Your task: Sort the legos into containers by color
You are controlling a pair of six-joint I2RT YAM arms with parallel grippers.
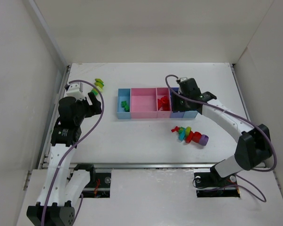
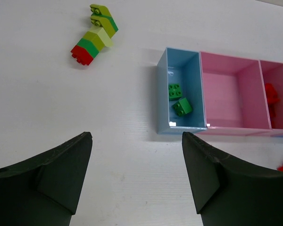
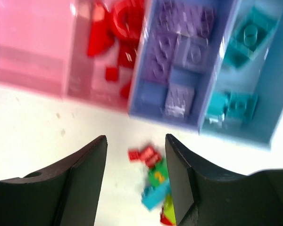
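Top external: nothing gripped over the bench (image 1: 108,141)

Look, the left fingers (image 2: 80,155) stand wide apart and empty, short of the containers (image 1: 142,107). The right fingers (image 3: 92,160) are parted too, empty, above the near rim of the purple tray (image 3: 151,96). The lego chain (image 2: 95,35) lies diagonally, red end nearest the left fingers. The mixed legos (image 1: 189,135) stretch sideways in front of the containers.

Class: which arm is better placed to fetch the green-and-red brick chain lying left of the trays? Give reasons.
Left. The left claw, open, already faces the chain on its own side. The right claw hovers at the purple tray, across the whole row.
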